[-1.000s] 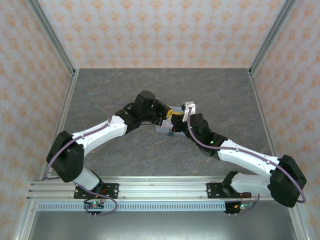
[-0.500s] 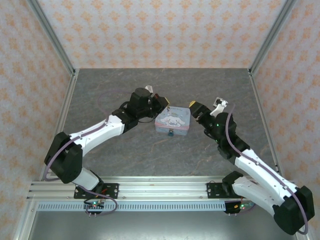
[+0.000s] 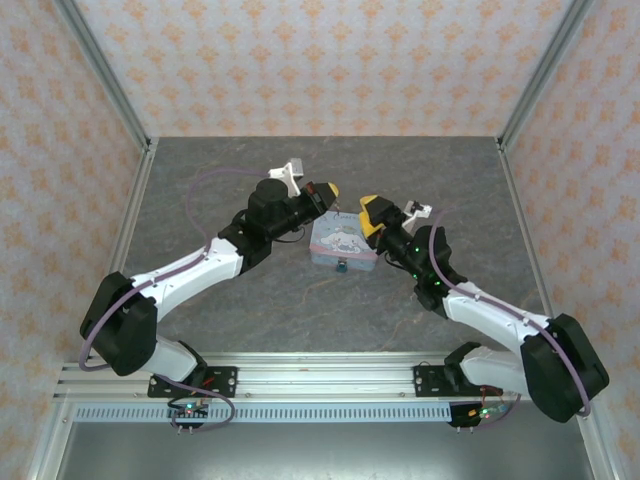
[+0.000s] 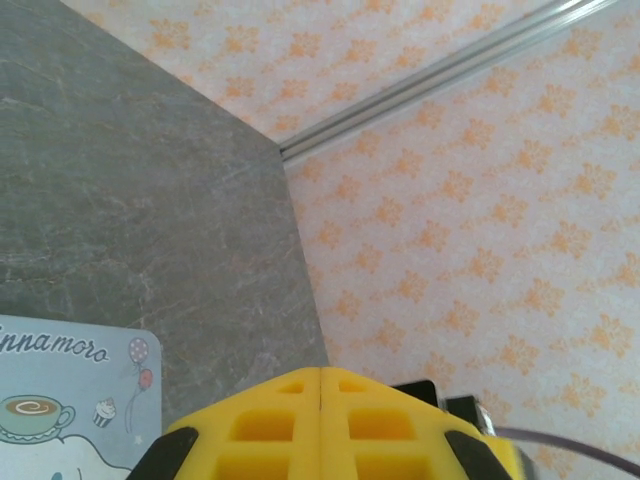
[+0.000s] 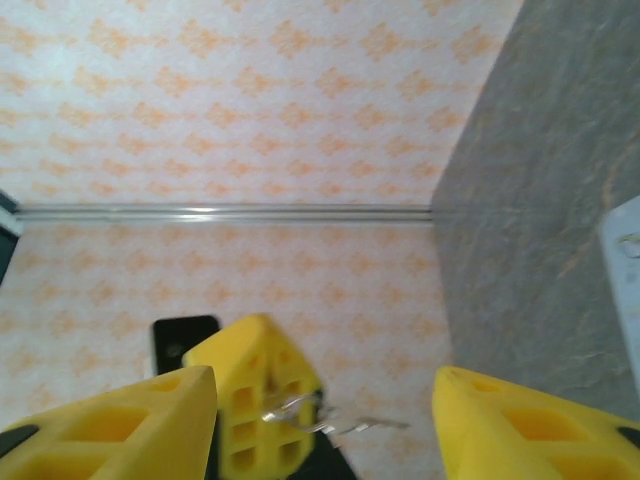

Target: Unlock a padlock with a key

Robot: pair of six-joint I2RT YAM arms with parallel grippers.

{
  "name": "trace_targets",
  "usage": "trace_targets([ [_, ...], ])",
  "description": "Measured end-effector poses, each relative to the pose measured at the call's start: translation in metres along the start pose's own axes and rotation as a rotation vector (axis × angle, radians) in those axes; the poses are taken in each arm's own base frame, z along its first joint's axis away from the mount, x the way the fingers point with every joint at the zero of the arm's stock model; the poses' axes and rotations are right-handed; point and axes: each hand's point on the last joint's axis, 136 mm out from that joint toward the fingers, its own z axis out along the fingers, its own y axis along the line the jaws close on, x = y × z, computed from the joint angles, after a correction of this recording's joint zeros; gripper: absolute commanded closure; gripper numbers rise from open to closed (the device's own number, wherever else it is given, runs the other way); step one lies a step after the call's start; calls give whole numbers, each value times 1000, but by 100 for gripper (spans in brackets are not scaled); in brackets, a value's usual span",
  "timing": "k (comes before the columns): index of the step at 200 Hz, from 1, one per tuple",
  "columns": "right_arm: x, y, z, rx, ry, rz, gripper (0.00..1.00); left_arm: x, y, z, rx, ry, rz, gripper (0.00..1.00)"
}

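At near edge of tin (image 3: 350, 232) sat padlock (image 3: 342, 266); L gripper (image 3: 327, 189) pinched what looked like key (image 5: 325, 418), R gripper (image 3: 370, 212) spread. Reckoned: steady lock w/ R, align key slowly

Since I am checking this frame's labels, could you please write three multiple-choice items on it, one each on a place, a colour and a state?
1. Where does the padlock lie?
A) at the near edge of the tin
B) on the tin's lid
C) against the far wall

2. What colour is the left gripper at its tip?
A) red
B) yellow
C) green

3. How does the right gripper stand?
A) shut
B) open
C) shut on the tin

Key:
1 A: the top view shows the teal padlock at the tin's near edge.
2 B: the left wrist view shows yellow fingers pressed together.
3 B: the right wrist view shows its two fingers far apart.
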Motion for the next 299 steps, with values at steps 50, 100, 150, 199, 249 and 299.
trace_targets([
  [50, 28, 4, 14, -33, 35, 102, 37, -4, 14, -1, -12, -64, -102, 100],
  [100, 36, -12, 29, -9, 21, 167, 38, -13, 5, -2, 27, -107, -140, 100],
  [150, 31, -4, 41, -48, -3, 201, 38, -10, 3, -1, 32, -111, -150, 100],
  [199, 29, 8, 48, -94, -11, 227, 42, -7, 1, 0, 40, -109, -153, 100],
  [249, 25, 6, 49, -99, -33, 246, 75, -4, -3, 1, 51, -106, -153, 100],
  [299, 23, 6, 50, -105, -48, 253, 100, -4, 1, 0, 44, -118, -154, 100],
])
